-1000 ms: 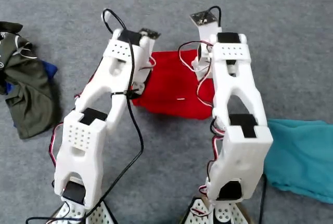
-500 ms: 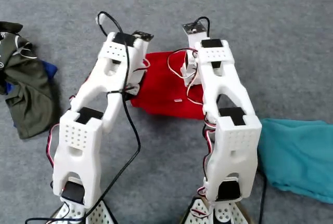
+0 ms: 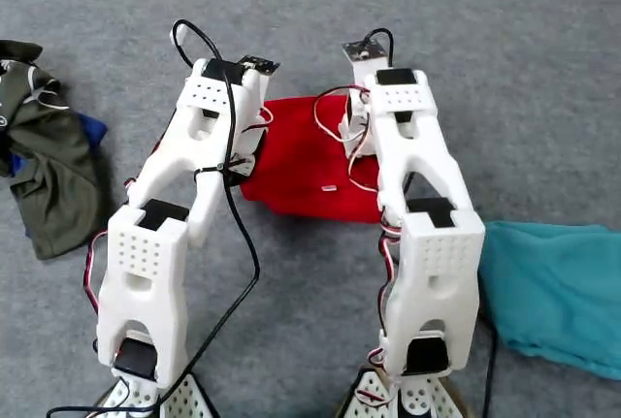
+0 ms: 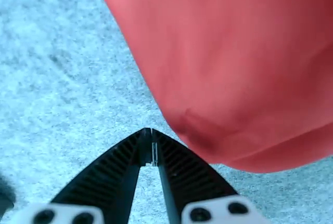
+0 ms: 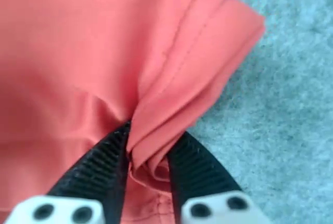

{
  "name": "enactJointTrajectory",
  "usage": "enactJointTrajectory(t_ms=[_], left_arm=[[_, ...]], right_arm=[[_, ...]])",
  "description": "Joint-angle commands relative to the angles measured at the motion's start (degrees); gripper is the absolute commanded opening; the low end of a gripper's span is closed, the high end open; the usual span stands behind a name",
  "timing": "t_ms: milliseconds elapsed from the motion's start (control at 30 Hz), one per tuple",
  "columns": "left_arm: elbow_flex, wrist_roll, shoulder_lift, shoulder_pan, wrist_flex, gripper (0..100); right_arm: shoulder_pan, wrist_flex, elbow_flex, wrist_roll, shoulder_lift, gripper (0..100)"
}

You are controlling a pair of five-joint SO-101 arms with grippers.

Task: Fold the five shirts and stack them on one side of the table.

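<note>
Right gripper (image 5: 153, 136) on red shirt (image 5: 104, 52), probably hem

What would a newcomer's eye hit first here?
The bright red cloth shirt lies mid-table between two white arms. The right hand is shut on a bunched fold of it; the left hand is shut, empty, beside its edge. A teal cloth shirt lies at right, a dark olive clothes heap at left.

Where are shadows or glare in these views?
High view: even light, no glare on the grey carpeted table. Left wrist view: dark shadow at the folded edge of the red fabric shirt. Right wrist view: shadow in the crease pinched by the right gripper.
</note>
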Motion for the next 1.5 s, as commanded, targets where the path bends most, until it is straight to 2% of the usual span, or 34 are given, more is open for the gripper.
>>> enactJointTrajectory(t_ms=[0,67,200,367,567,733,1033,1100,1233,1300,1400,1467], left_arm=[[-1.49,-0.44,-4.35,-0.88,0.18,2],[-5.10,-1.67,-4.35,-2.64,1.14,2],[-17.41,-4.66,-4.35,-7.47,5.45,2],[-25.76,-6.86,-4.44,-12.84,7.03,2],[-26.46,-6.95,-6.64,-18.02,7.03,2],[-26.46,-8.00,-6.81,-18.46,7.03,2],[-26.46,-7.82,-6.46,-18.20,7.03,2],[-26.46,-7.82,-6.46,-18.20,7.03,2],[-26.46,-7.82,-6.46,-18.20,7.03,2],[-26.46,-7.74,-6.37,-18.20,7.03,2],[-26.46,-7.74,-6.37,-18.29,7.03,2],[-26.46,-7.74,-6.46,-18.29,7.03,2]], right_arm=[[-0.04,4.66,-7.25,-0.62,0.22,0.5],[0.04,7.65,-13.67,-0.18,0.48,0.5],[-0.04,10.02,-24.13,6.51,2.59,0.5],[0.13,9.76,-35.21,12.04,13.67,0.5],[0.92,13.45,-54.99,13.80,26.24,0.5],[0.04,18.46,-68.62,14.24,30.11,0.5],[-1.36,16.18,-70.02,16.09,30.73,1.4],[-1.63,16.97,-70.11,15.91,30.73,7.0],[-1.63,20.40,-71.87,15.91,29.76,28.4],[-1.63,23.30,-74.15,14.77,28.88,35.8],[-1.10,27.69,-79.52,8.62,26.68,38.2],[0.13,27.69,-78.46,1.67,24.13,38.2]])
